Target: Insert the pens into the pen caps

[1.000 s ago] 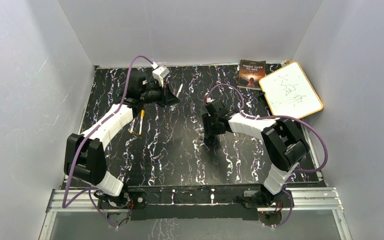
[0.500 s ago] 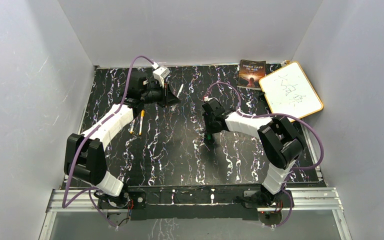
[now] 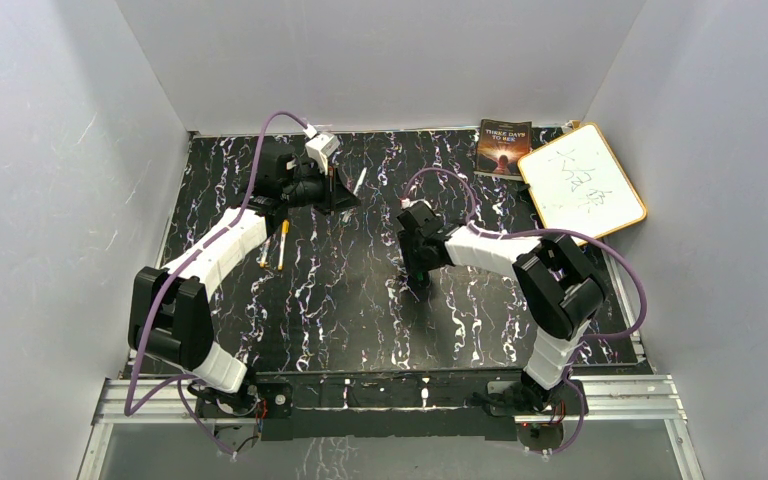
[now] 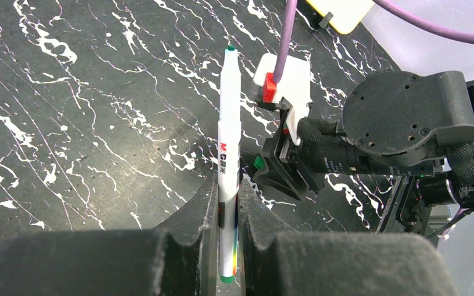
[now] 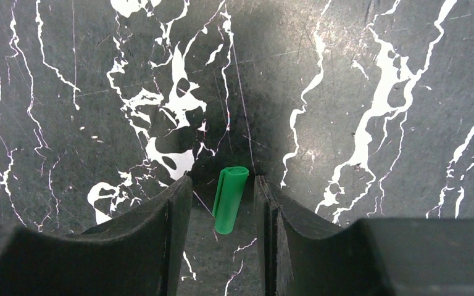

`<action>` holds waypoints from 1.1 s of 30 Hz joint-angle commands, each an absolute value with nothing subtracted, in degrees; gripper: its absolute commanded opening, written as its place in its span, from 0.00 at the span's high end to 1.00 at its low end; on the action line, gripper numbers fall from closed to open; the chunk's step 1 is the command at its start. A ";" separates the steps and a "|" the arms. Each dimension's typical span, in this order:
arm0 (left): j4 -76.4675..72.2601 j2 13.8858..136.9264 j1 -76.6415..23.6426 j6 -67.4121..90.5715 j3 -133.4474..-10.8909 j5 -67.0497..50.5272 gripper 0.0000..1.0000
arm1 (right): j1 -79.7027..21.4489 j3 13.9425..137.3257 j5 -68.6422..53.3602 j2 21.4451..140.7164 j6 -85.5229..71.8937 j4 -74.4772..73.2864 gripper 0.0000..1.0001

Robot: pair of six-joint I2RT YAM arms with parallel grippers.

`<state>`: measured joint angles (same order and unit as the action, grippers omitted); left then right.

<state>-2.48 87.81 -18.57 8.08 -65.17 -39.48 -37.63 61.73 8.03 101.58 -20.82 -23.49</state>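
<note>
My left gripper [image 4: 227, 185] is shut on a whitish pen [image 4: 228, 142] with a green tip, held above the table at the far left-centre. The pen also shows in the top view [image 3: 359, 181], beyond the left gripper [image 3: 345, 196]. My right gripper [image 5: 222, 185] is open and low over the table, with a green cap [image 5: 230, 198] lying on the table between its fingers, a gap on each side. In the top view the right gripper [image 3: 418, 270] is near the table's middle. Two more pale pens [image 3: 281, 246] with yellow-orange ends lie side by side at the left.
A dark book [image 3: 503, 147] and a white board with an orange rim [image 3: 582, 182] lie at the far right corner. Grey walls close in the black marbled table [image 3: 340, 310] on three sides. The right arm's purple cable [image 4: 287, 37] hangs near the held pen.
My right gripper has closed slightly, staying low around the green cap. The left arm and its pen have not moved.
</note>
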 commanded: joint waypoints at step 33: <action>-2.67 87.28 -18.98 8.15 -66.38 -39.83 1.00 | -34.27 63.66 2.40 93.79 -20.52 -15.40 1.00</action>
